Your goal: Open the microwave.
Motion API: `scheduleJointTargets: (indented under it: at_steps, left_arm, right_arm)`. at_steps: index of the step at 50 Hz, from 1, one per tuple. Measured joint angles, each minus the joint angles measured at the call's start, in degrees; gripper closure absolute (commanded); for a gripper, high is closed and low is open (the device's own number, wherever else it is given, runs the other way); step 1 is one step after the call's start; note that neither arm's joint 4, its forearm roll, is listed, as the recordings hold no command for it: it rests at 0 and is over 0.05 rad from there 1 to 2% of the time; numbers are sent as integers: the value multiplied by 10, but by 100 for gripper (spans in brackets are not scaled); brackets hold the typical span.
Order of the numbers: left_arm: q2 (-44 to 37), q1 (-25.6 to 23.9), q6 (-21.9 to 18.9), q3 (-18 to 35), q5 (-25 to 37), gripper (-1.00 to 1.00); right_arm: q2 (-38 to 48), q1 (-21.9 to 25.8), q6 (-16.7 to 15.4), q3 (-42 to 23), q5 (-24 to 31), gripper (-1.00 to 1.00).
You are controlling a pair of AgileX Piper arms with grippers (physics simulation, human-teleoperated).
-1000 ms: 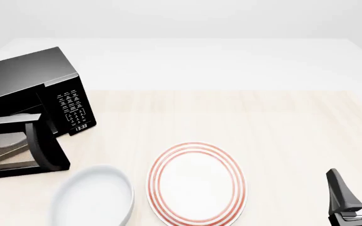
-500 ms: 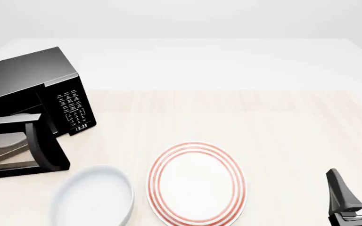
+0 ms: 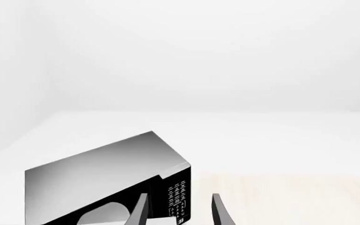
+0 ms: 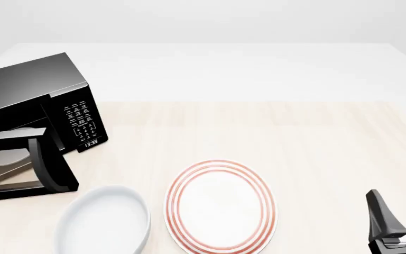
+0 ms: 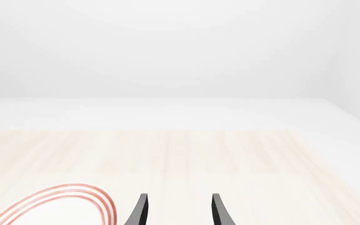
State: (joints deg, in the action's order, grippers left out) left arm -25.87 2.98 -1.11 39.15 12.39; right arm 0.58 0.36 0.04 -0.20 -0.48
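I see the microwave (image 4: 37, 100) at the far left of the worktop (image 4: 274, 132), turned at an angle, w/ its door (image 4: 27, 164) swung out toward the near side so the cavity shows behind it; the bar handle (image 4: 42, 159) sits on the door's right edge, keypad and clock just right of the opening. My left hand (image 3: 178, 213) isn't in the front view, but its wrist cam shows both fingers spread w/ nothing between them, pointing at the microwave's keypad side from a bit back, not touching. My right hand (image 4: 400, 222) sits at the near right corner, fingers apart, released, holding nothing, well apart from everything. A red-ringed plate (image 4: 221, 206) lies near centre, a white bowl (image 4: 104, 222) just left of it, near the open door
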Motion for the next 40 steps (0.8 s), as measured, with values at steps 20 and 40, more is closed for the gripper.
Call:
scheduleJointTargets:
  at_steps: [20,40]
  left_arm:
    - [-64,-24,-26,103,100,-100]
    - [-139,-31,-43,208,197,-100]
  right_arm:
    - [0,0,0,0,0,-100]
    - [0,0,0,0,0,-100]
